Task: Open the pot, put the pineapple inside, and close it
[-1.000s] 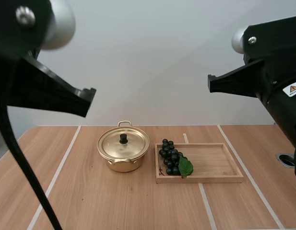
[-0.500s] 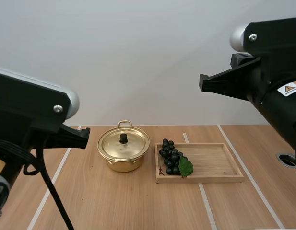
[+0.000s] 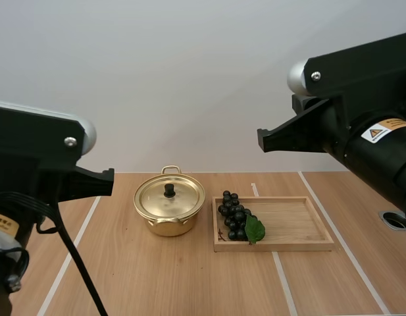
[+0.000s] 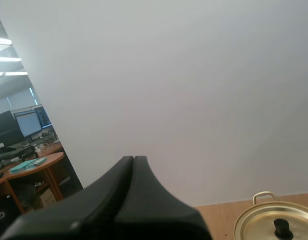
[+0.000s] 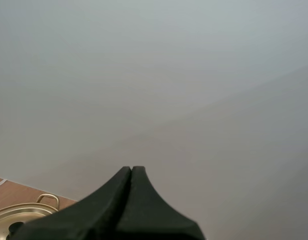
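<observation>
A gold pot (image 3: 168,209) stands on the table left of centre, its lid (image 3: 170,197) on and a black knob (image 3: 169,190) on top. Right of it a bunch of dark grapes (image 3: 235,216) with a green leaf lies at the left end of a wooden tray (image 3: 298,227). My left gripper (image 4: 133,159) is shut as one dark wedge, held high with the pot's lid (image 4: 276,225) beyond it. My right gripper (image 5: 131,169) is also shut on nothing, raised well above the table, with the pot's handle (image 5: 47,198) beside it.
The tray's right part is bare wood. White lines (image 3: 77,243) run across the wooden tabletop. A round hole (image 3: 392,220) sits near the table's right edge. Both arms hang well above the table in the high view.
My left arm has swung down and to the left. My right arm has reached further left and lower. Pot, grapes and tray have not moved.
</observation>
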